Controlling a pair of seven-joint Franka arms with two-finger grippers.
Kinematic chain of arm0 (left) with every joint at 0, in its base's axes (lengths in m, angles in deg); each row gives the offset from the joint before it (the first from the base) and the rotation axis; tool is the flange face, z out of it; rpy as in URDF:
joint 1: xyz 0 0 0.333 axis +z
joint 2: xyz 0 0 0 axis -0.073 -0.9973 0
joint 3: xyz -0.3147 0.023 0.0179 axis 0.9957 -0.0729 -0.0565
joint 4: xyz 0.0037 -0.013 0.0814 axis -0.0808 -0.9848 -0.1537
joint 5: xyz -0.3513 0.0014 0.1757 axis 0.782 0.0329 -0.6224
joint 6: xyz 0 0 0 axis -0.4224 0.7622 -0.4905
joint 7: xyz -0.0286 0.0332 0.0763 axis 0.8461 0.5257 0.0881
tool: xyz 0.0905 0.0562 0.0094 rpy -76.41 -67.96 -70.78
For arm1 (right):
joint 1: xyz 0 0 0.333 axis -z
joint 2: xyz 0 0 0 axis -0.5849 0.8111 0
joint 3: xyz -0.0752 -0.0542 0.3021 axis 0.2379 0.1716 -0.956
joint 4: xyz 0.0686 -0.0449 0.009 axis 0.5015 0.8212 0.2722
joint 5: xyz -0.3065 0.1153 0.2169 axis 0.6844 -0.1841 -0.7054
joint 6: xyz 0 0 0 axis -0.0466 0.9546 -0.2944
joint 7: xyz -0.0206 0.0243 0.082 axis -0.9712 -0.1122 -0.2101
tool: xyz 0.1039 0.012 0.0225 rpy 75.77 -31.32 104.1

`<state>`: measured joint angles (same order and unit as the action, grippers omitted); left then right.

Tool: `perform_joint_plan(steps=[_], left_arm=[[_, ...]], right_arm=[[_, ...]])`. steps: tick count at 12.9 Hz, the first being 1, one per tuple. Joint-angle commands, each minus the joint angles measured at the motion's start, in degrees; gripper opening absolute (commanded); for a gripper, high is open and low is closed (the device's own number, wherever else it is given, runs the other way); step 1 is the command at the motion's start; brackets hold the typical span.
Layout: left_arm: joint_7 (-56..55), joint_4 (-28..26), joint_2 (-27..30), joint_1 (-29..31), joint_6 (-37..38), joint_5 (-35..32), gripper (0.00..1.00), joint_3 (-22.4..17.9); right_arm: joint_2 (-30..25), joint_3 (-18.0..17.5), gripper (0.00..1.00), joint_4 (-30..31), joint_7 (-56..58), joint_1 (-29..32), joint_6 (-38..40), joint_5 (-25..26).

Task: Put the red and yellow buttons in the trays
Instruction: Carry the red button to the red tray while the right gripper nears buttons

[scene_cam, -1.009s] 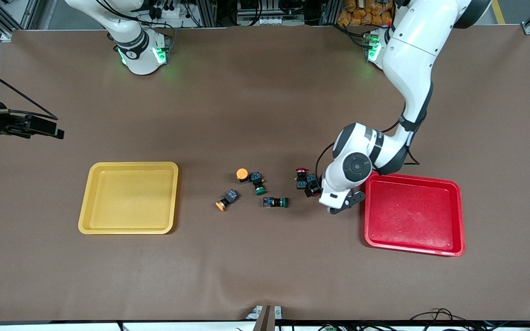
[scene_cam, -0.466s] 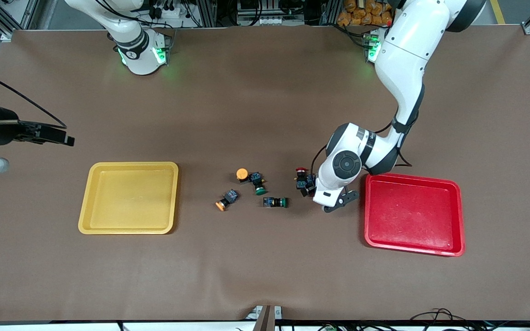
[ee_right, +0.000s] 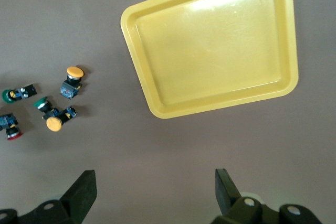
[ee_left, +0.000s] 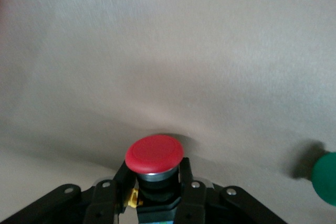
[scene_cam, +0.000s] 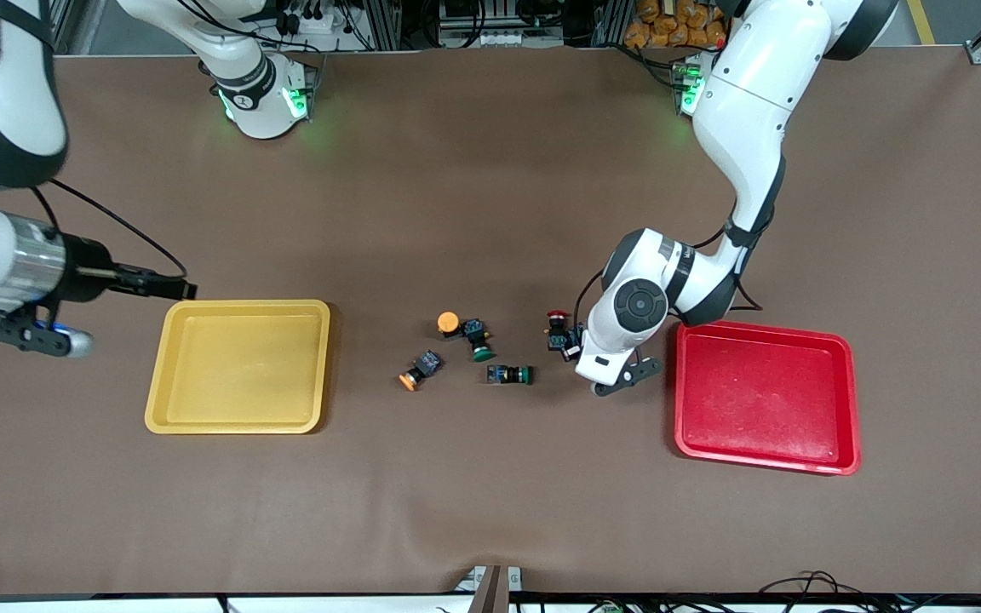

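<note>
Beside the red tray (scene_cam: 850,400), the left hand (ee_left: 157,195) gripped a red button (ee_left: 154,155), risking slippage; the right hand (ee_right: 155,190), open at the yellow tray's (scene_cam: 160,366) upper-left corner, was moving in.

Two green-capped switches (scene_cam: 481,346) (scene_cam: 511,374) – on the brown table (scene_cam: 490,494).
</note>
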<state>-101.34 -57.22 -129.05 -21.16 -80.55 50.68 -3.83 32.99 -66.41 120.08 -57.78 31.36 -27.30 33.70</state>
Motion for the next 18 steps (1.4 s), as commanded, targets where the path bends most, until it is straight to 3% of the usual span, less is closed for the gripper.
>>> perform_joint_plan(steps=[1, 5, 8, 16, 17, 18], left_arm=[[3.06, 0.95, 2.21, 1.52, 4.99, -7.3, 0.0, -0.98], [15.89, 4.9, 3.88, 8.37, 13.0, -7.24, 0.0, -0.9], [24.83, 4.64, 3.1, 13.29, 12.92, -7.33, 0.0, -0.81], [58.85, 4.47, -0.77, 30.08, 8.45, -3.91, 0.0, -0.19], [61.24, 4.55, -0.95, 31.14, 7.75, -2.94, 0.02, -0.19], [61.78, 4.56, -0.86, 31.32, 7.74, -1.89, 0.34, -0.19]], right_arm=[[2.43, 0.06, 1.0, -1.05, -6.02, -1.18, -1.97, -0.99], [8.4, -0.11, 1.0, -1.31, -17.69, -4.17, -7.77, -1.16], [12.89, -1.08, 1.0, -1.84, -25.8, -6.89, -14.44, -3.97], [25.63, -1.08, 1.0, -4.38, -45.22, -18.41, -35.19, -3.8], [26.78, -0.99, 1.0, -4.56, -46.37, -19.72, -36.69, -3.54], [27.48, -0.99, 1.0, -4.56, -46.99, -20.34, -37.57, -3.36]])
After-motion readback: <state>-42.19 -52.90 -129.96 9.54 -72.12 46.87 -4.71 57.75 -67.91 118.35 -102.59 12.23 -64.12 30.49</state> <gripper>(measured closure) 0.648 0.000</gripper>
